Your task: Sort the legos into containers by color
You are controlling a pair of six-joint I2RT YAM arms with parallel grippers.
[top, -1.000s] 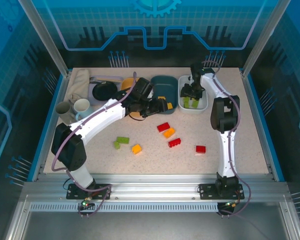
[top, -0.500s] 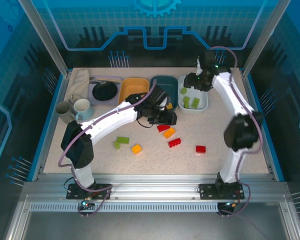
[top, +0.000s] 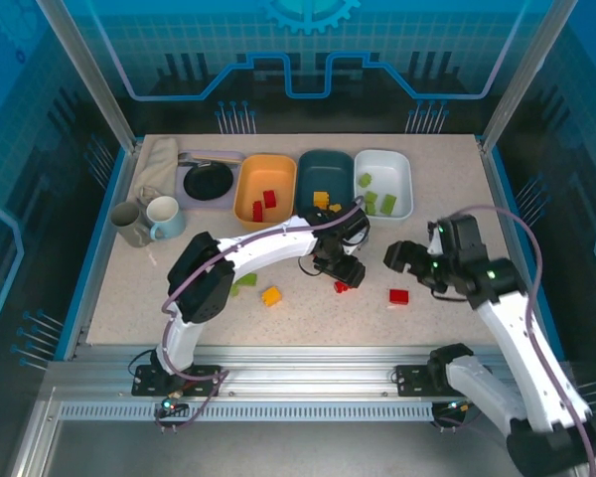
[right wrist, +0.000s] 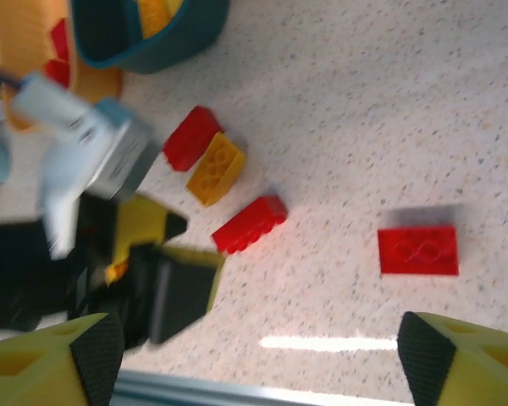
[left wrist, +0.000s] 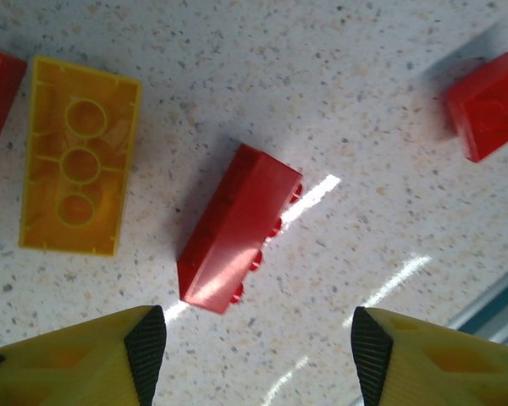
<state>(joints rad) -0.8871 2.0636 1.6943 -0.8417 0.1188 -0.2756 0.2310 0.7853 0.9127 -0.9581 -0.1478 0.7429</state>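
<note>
Since the dark teal tub [top: 326, 171] sat in the middle of the row at the back of the table [top: 457, 199], I used it as my reference for everything. The orange tub [top: 263, 174] was just beside it on the left, the white tub [top: 392, 174] just beside it on the right. Sorting-wise, red legos [top: 264, 204] were in the orange one, orange-yellow legos [top: 323, 202] at the near end of the teal tub, and light green legos [top: 375, 201] in the white.

The left gripper [top: 344, 274] was down over the table on the near side of the teal tub, jaws apart with nothing between them. On its wrist cam a red brick [left wrist: 237, 230] lay tipped on its side, studs pointing sideways, just ahead of the fingertips [left wrist: 144, 342] and not touching either. On the tub side of that one was an upside-down yellow brick [left wrist: 78, 156], with a second red brick [right wrist: 190, 135] right against it, closer again to the teal tub.

The right gripper [top: 402, 256] hung near-right of the teal tub, a bit farther from it than the left one, jaws spread wide, holding nothing. A lone red brick [top: 398, 295] lay flat, farther out from the tub. Off to the tub's near-left, well apart from it, lay one more orange-yellow brick [top: 271, 295] and two light green bricks [top: 243, 281], those two right beside the left arm [top: 268, 243].
</note>
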